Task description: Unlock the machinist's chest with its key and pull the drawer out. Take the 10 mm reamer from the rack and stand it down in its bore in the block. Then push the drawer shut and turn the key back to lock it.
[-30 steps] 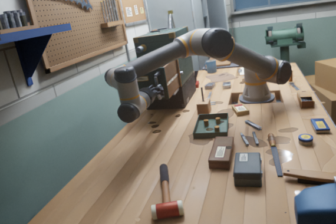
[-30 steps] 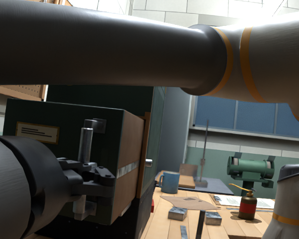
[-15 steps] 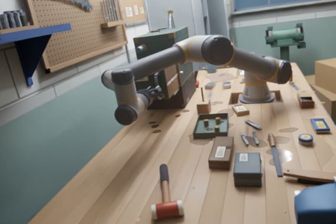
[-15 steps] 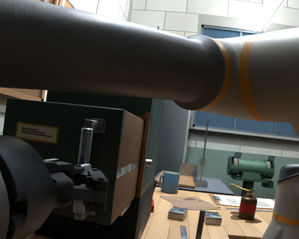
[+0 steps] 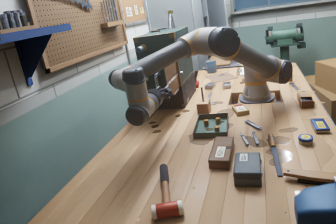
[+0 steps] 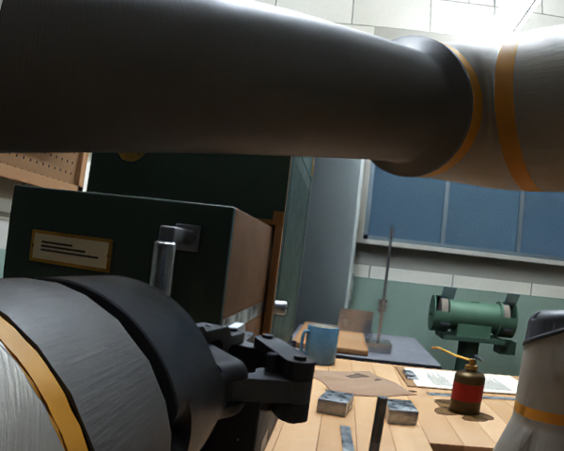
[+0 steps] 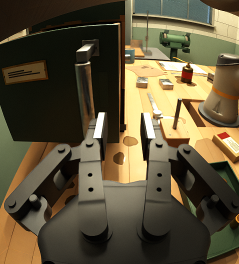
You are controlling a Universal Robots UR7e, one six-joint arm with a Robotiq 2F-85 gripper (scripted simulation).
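At the left end of the bench stands the dark green machinist's chest (image 5: 165, 60). Its drawer (image 7: 57, 82) is pulled out, with a label plate and a vertical steel bar handle (image 7: 85, 95) on its front. Right of the chest a wooden block (image 7: 174, 131) holds a dark reamer (image 7: 177, 113) standing upright in it. The key is hidden from me. My gripper (image 7: 123, 132) is in front of the drawer, just right of the handle and level with its lower end. It is open and holds nothing.
The arm's base (image 5: 255, 89) stands mid-bench. A green tray (image 5: 211, 125) with small cylinders lies right of my gripper. Boxes, a mallet (image 5: 165, 195), a file, steel blocks (image 7: 141, 82), an oil can (image 7: 186, 73) and a blue mug (image 6: 320, 343) are scattered over the bench.
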